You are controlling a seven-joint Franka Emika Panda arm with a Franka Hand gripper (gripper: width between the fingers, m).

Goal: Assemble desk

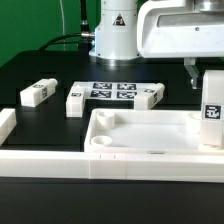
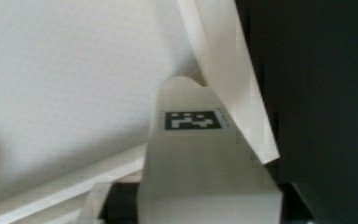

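Nearest is the border rail (image 1: pixel 40 160), then the desk top (image 1: pixel 140 135) on the table (image 1: pixel 30 65), the claw (image 1: pixel 203 70) pinching a leg (image 1: pixel 212 108) upright at its end on the exterior view's right, and spare legs (image 1: pixel 38 93) lying further back.

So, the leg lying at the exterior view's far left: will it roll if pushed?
Probably not: the leg looks square-sided and lies flat on the table, so it should slide rather than roll. It looks like white plastic, so it is likely stiff and light.
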